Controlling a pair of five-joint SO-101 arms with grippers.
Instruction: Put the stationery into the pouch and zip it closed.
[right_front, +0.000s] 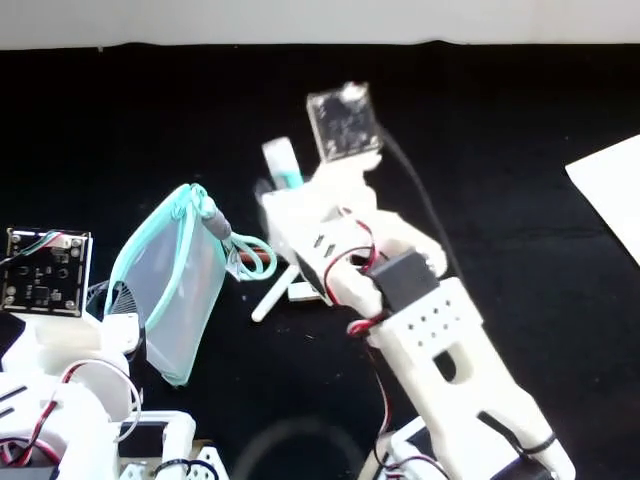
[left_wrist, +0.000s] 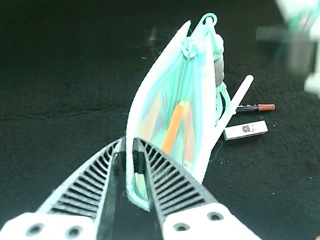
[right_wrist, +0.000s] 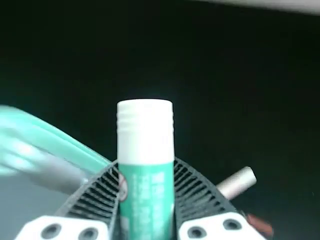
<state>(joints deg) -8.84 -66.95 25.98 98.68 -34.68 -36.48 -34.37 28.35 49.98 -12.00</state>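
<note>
High view: at the left, the left gripper is clamped on the lower end of the pouch and holds it up off the black table. In the left wrist view the ribbed fingers pinch the pouch's teal-edged corner between them. The pouch has clear sides and a teal zip, whose two edges look parted along its length. An orange pencil lies inside the pouch. A grey rod-shaped thing sits at the pouch's upper end, next to a teal loop.

Just right of the pouch, three things lie on the table close together: a white pen, a thin marker with a red end and a small white block.

Further right of the pouch and above those things, the right gripper is closed around a glue stick. The stick is green with a white cap and stands up out of the fingers.

Far right of the pouch, a white sheet lies at the table's edge.
</note>
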